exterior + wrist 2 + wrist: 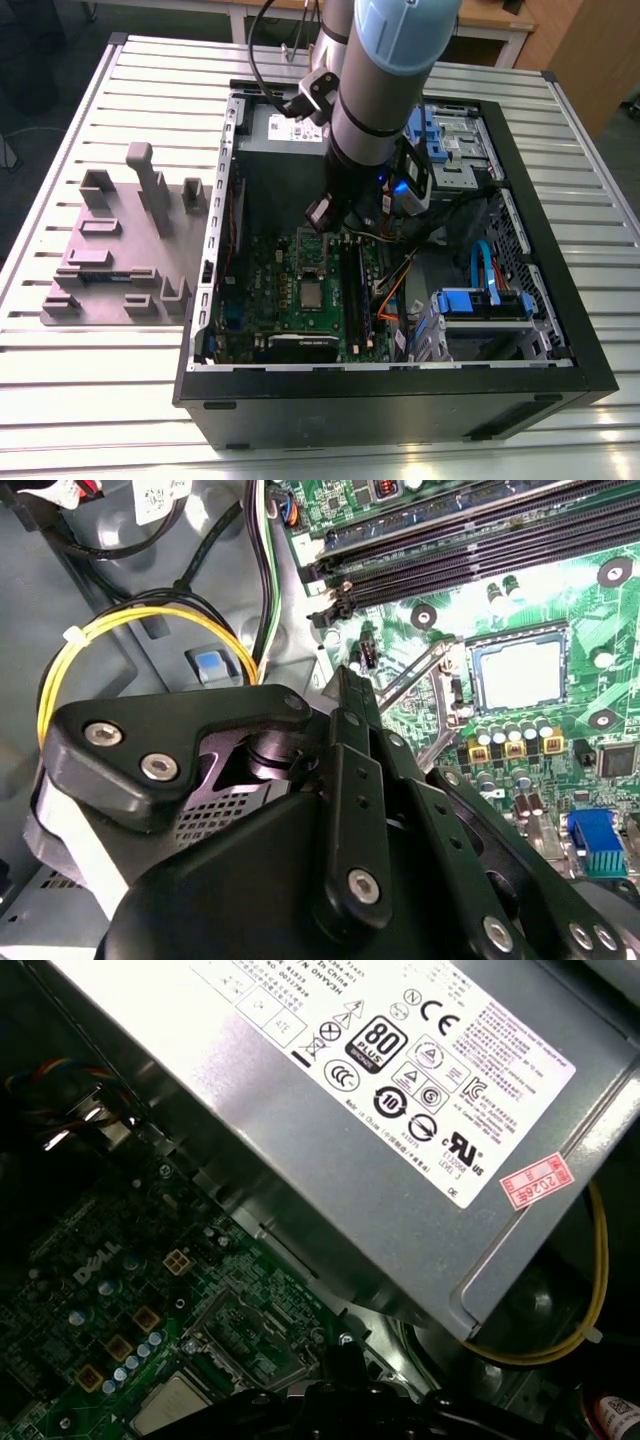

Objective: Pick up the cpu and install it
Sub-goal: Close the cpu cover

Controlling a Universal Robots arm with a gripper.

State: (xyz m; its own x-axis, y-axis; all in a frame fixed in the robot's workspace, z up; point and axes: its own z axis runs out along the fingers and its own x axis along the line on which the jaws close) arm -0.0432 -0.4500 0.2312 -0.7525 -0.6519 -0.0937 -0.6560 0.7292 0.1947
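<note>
The cpu (pixel 313 293) is a small silvery square lying flat on the green motherboard (pixel 265 290) inside the open computer case. It also appears in the second wrist view (pixel 517 673) and, partly cut off, in the first wrist view (pixel 172 1407). The socket's open metal frame (pixel 313 251) sits just beyond it on the board. My gripper (pixel 318 212) hangs inside the case above the board's far part, near the frame and apart from the cpu. Its black linkage (pixel 345 680) points toward the board.
A large grey box with a white label (pixel 400 1110) stands close beside the gripper at the case's far wall. Yellow cables (pixel 150 620) loop near it. Memory slots (pixel 470 540) and blue drive cages (pixel 480 300) lie toward the exterior view's right. A grey fixture (pixel 120 240) sits on the table.
</note>
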